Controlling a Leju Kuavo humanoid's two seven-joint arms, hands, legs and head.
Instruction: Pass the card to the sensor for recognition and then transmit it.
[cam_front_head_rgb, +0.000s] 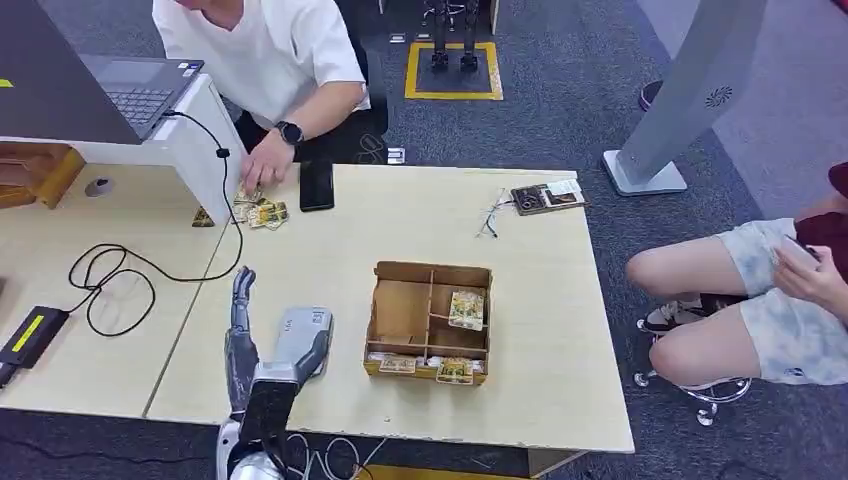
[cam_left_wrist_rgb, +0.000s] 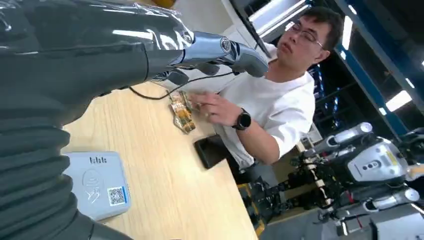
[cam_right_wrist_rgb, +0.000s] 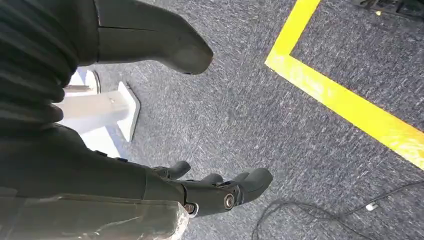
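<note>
My left hand (cam_front_head_rgb: 240, 335) stands raised over the near left part of the table (cam_front_head_rgb: 560, 330), fingers stretched out and apart, holding nothing. Just beside it lies the sensor (cam_front_head_rgb: 303, 338), a flat pale grey pad with a printed code square on its face. My right hand (cam_right_wrist_rgb: 210, 190) hangs at my side over grey carpet, fingers loosely extended and empty.

I judge the step in hand to be fetching a card, since neither hand has one yet. The cards I can reach sit in the wooden tray (cam_front_head_rgb: 400, 312) right of the sensor: one card (cam_front_head_rgb: 466, 308) lies in a right-hand compartment, more stand along the front slot. To do this well, I'd bring the left hand across above the tray wall, come down inside the compartment rather than onto a divider, and pinch the card by its edge so its face stays free for the sensor.

The card looks small, thin and flat, yellow-green print under a glossy sleeve; likely slippery. A person's hand (cam_front_head_rgb: 266, 160) rests on further cards (cam_front_head_rgb: 260, 210) at the far edge.
</note>
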